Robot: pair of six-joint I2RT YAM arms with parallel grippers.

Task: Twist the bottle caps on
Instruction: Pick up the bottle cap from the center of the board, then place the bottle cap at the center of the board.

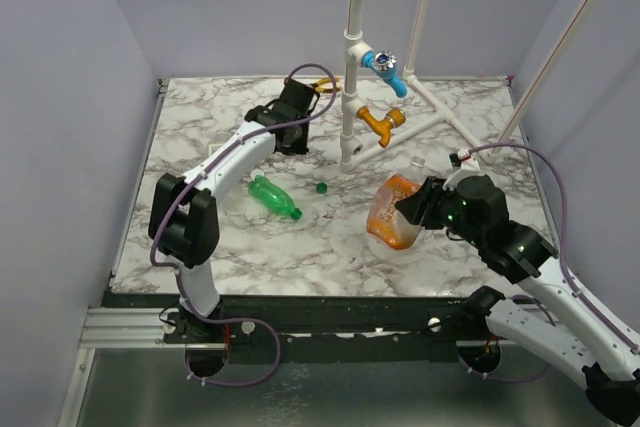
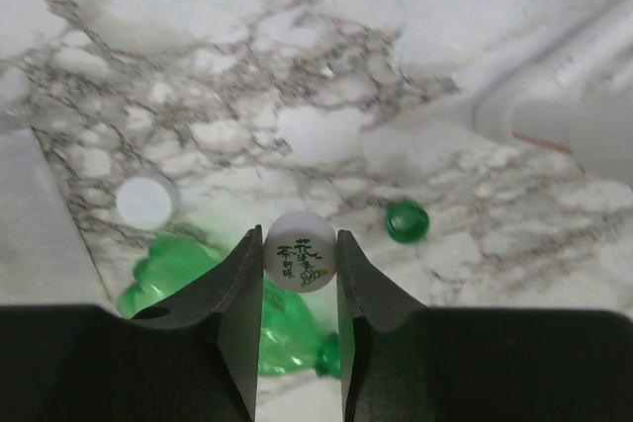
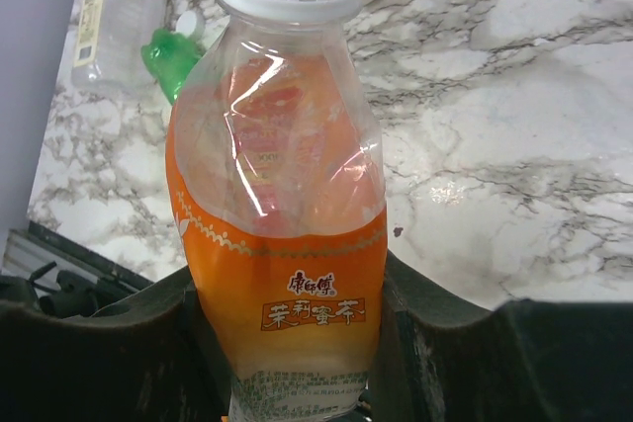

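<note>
Our left arm rose from its base at the near left corner, bent at the elbow and stretched diagonally toward the back of the bench. Its wrist ended just left of the upright of the white pipe frame. The left gripper was clamped on a white cap with green print, pinched between both fingers above the marble.

Below it, in the wrist view, a second white cap lay to the left and the green cap to the right, both apart from the fingers. The green bottle lay on its side near mid-bench, and the green cap sat a little to its right. From that bottle to the near edge we saw bare marble. The left wall ran close along the bench's left edge.

A blue tap and an orange tap stuck out from the pipe frame toward the right.

Our right arm reached in from the near right corner. The right gripper gripped the orange bottle low on its body. The bottle was tilted, and its uncapped neck pointed toward the back. We could not tell whether its base touched the bench. In the right wrist view a clear bottle with a pale label lay beyond the green one.
</note>
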